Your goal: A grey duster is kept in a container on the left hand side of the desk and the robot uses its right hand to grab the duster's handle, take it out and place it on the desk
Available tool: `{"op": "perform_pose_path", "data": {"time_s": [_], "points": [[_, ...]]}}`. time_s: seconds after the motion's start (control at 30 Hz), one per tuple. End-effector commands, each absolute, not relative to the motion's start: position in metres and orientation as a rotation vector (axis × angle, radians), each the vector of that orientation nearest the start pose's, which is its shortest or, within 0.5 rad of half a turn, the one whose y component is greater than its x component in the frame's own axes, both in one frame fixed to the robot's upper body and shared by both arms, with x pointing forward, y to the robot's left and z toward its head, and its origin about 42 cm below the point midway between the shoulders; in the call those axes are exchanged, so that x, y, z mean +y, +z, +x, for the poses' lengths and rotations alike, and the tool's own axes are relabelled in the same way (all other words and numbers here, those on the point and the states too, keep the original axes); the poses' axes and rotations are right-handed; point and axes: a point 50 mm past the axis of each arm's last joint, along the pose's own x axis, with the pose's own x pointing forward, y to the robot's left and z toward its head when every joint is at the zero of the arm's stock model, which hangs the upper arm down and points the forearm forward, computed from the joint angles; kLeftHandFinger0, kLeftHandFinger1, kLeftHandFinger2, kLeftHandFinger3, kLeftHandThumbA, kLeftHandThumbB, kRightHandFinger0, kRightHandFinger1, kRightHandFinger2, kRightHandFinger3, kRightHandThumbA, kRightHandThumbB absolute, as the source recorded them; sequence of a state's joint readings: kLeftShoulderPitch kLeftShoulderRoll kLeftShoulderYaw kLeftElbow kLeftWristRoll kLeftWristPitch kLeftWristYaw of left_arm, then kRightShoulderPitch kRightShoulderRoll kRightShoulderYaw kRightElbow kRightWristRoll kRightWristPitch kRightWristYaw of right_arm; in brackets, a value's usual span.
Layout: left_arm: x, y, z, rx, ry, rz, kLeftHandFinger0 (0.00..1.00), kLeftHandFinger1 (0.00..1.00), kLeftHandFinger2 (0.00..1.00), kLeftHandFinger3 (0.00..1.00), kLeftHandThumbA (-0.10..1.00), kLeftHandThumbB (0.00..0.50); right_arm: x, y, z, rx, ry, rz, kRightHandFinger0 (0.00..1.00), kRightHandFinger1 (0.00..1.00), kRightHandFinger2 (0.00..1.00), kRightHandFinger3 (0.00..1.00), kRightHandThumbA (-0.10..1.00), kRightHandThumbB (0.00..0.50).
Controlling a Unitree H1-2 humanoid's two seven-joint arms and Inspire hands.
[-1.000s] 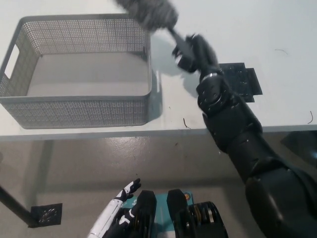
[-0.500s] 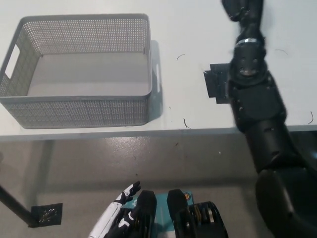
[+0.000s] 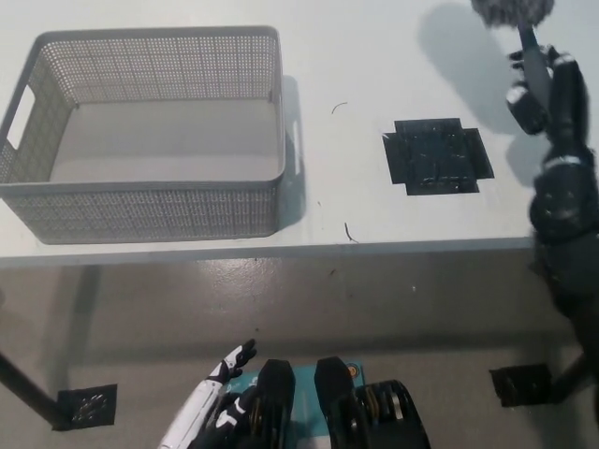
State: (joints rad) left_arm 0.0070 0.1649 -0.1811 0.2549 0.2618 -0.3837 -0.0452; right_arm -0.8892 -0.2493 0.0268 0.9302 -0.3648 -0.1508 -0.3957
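The grey container (image 3: 150, 211) sits on the desk (image 3: 374, 56) with nothing in it. Far to its right, the black right hand (image 3: 541, 86) is clamped around the duster's handle (image 3: 526, 42). The fluffy grey duster (image 3: 513, 9) pokes up at the top edge, well clear of the container. A black patch (image 3: 437, 156) lies between them. The white left hand (image 3: 211, 409) hangs below the container, off the desk; it is open and empty.
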Motion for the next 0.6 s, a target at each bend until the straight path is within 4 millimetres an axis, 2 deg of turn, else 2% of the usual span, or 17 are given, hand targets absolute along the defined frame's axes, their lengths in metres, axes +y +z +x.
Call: {"op": "perform_pose_path", "data": {"time_s": [0.0, 0.07, 0.13, 0.17, 0.2, 0.23, 0.27, 0.3, 0.33, 0.37, 0.4, 0.43, 0.47, 0.5, 0.53, 0.57], "points": [[0.222, 0.053, 0.263, -0.187, -0.275, 0.391, 1.0, 1.0, 1.0, 1.0, 0.94, 0.105, -0.298, 0.265, 0.541, -0.327, -0.337, -0.692, 0.0, 0.22, 0.66, 0.67, -0.1, 0.175], [0.223, 0.053, 0.263, -0.18, -0.269, 0.392, 1.0, 1.0, 1.0, 1.0, 0.94, 0.105, -0.326, 0.261, 0.537, -0.269, -0.383, -0.669, 0.0, 0.24, 0.66, 0.67, -0.1, 0.168], [0.224, 0.052, 0.262, -0.182, -0.262, 0.389, 1.0, 1.0, 1.0, 1.0, 0.94, 0.103, -0.339, 0.26, 0.536, -0.237, -0.433, -0.678, 0.0, 0.25, 0.64, 0.61, -0.1, 0.178], [0.225, 0.052, 0.262, -0.182, -0.261, 0.384, 1.0, 1.0, 1.0, 1.0, 0.94, 0.108, -0.349, 0.258, 0.534, -0.22, -0.452, -0.671, 0.03, 0.28, 0.63, 0.59, -0.1, 0.165], [0.225, 0.051, 0.262, -0.18, -0.261, 0.384, 1.0, 1.0, 1.0, 1.0, 0.94, 0.112, -0.359, 0.258, 0.531, -0.22, -0.456, -0.688, 0.0, 0.25, 0.6, 0.55, -0.1, 0.16], [0.226, 0.052, 0.261, -0.177, -0.261, 0.386, 1.0, 1.0, 1.0, 1.0, 0.95, 0.117, -0.365, 0.258, 0.529, -0.234, -0.458, -0.731, 0.04, 0.32, 0.69, 0.67, -0.1, 0.198], [0.227, 0.052, 0.261, -0.175, -0.26, 0.387, 1.0, 1.0, 1.0, 1.0, 0.95, 0.118, -0.37, 0.259, 0.528, -0.249, -0.459, -0.774, 0.01, 0.27, 0.58, 0.61, -0.1, 0.198], [0.228, 0.052, 0.26, -0.177, -0.261, 0.39, 1.0, 1.0, 1.0, 1.0, 0.95, 0.111, -0.378, 0.261, 0.528, -0.252, -0.477, -0.821, 0.0, 0.13, 0.38, 0.5, -0.1, 0.235], [0.229, 0.053, 0.261, -0.18, -0.261, 0.391, 1.0, 1.0, 1.0, 1.0, 0.95, 0.111, -0.383, 0.262, 0.528, -0.265, -0.493, -0.848, 0.0, 0.07, 0.3, 0.41, -0.1, 0.242], [0.23, 0.053, 0.262, -0.182, -0.258, 0.394, 1.0, 1.0, 1.0, 1.0, 0.95, 0.113, -0.385, 0.266, 0.528, -0.292, -0.493, -0.834, 0.0, 0.0, 0.19, 0.25, -0.1, 0.252], [0.23, 0.053, 0.262, -0.183, -0.257, 0.395, 1.0, 1.0, 1.0, 1.0, 0.95, 0.113, -0.385, 0.268, 0.528, -0.304, -0.491, -0.828, 0.0, 0.0, 0.19, 0.25, -0.1, 0.252], [0.23, 0.053, 0.262, -0.183, -0.256, 0.394, 1.0, 1.0, 1.0, 1.0, 0.95, 0.114, -0.389, 0.276, 0.528, -0.311, -0.49, -0.917, 0.0, 0.04, 0.34, 0.25, -0.1, 0.222], [0.229, 0.053, 0.262, -0.18, -0.255, 0.393, 1.0, 1.0, 1.0, 1.0, 0.95, 0.116, -0.391, 0.285, 0.526, -0.349, -0.494, -1.019, 0.0, 0.06, 0.4, 0.34, -0.1, 0.258], [0.229, 0.053, 0.262, -0.178, -0.256, 0.389, 1.0, 1.0, 1.0, 1.0, 0.95, 0.115, -0.393, 0.289, 0.524, -0.391, -0.495, -1.061, 0.0, 0.07, 0.42, 0.27, -0.1, 0.267], [0.229, 0.053, 0.262, -0.178, -0.256, 0.388, 1.0, 1.0, 1.0, 1.0, 0.95, 0.115, -0.393, 0.29, 0.524, -0.404, -0.495, -1.07, 0.0, 0.11, 0.49, 0.23, -0.1, 0.273], [0.23, 0.054, 0.263, -0.189, -0.251, 0.393, 1.0, 1.0, 1.0, 1.0, 0.93, 0.099, -0.391, 0.295, 0.524, -0.463, -0.48, -1.115, 0.0, 0.21, 0.6, 0.21, -0.1, 0.268]]}}
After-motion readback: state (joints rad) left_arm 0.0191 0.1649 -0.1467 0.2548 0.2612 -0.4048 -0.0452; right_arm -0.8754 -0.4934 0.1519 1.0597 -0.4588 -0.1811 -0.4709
